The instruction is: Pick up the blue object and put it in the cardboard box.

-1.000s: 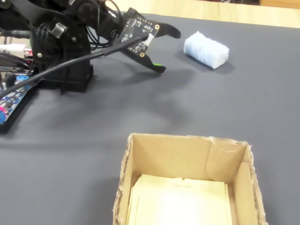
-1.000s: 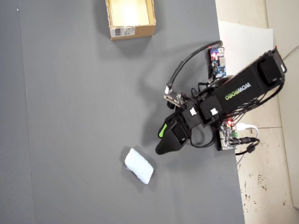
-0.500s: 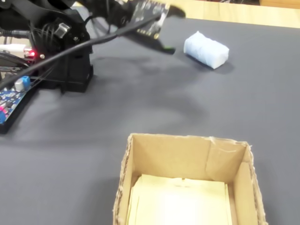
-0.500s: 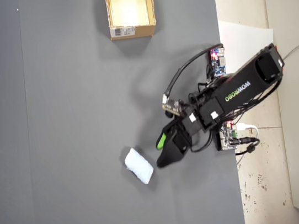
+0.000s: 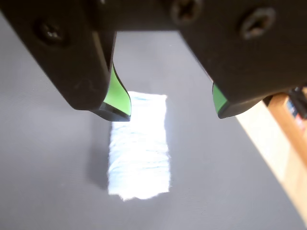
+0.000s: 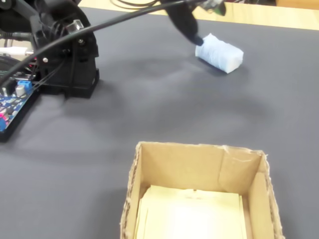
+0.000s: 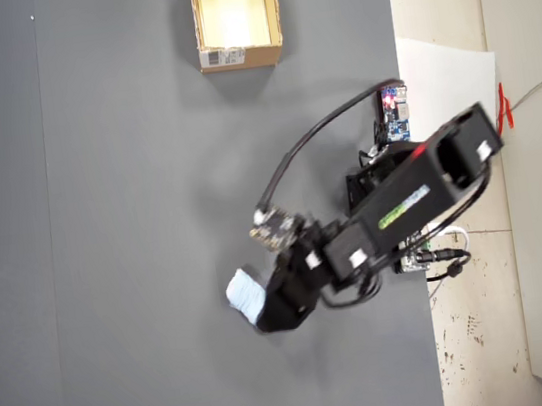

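Wrist view showed the pincer (image 5: 170,109) spread wide, its two black jaws with green inner pads hanging apart and gripping nothing; below and between them lay the blue object (image 5: 139,146), a pale blue-white ribbed pad resting flat on the dark grey worktop (image 5: 48,167), its near end partly hidden behind the left-hand jaw in that view; whether any pad touched it I could not tell. From the overhead view the arm (image 7: 403,207) reached out from its base at the right edge of the worktop (image 7: 127,183), and its head covered much of the blue object (image 7: 240,292), only the pad's left part showing; the cardboard box (image 7: 241,56) stood well apart at the top edge, open side up, a white label on its near wall. From the fixed view the cardboard box (image 6: 179,167) sat in the foreground with a pale yellowish floor; the blue object (image 6: 220,53) lay far behind it, a dark jaw tip just beside its left end.
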Robot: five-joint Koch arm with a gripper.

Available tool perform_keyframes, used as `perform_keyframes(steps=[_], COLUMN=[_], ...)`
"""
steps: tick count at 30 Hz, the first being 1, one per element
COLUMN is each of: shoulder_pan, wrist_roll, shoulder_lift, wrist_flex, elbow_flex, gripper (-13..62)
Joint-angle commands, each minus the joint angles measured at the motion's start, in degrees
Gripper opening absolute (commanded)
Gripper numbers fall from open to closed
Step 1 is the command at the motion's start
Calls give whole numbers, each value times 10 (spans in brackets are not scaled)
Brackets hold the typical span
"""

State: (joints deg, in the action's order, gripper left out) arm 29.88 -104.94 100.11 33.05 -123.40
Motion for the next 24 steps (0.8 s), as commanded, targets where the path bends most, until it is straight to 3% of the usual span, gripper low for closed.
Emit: perform_keyframes(steps=[1,12,15,16,17,24], shoulder_pan=[5,-7,-13,-22,-25,-34], wrist_roll=[-4,-4,-2,-1,0,3], shoulder_lift=[-6,-158,-169,-169,-167,-131], wrist_flex=[7,22,24,19,16,-6], elbow_flex=[44,103,98,93,91,74], gripper=[339,327,253,149,118,104])
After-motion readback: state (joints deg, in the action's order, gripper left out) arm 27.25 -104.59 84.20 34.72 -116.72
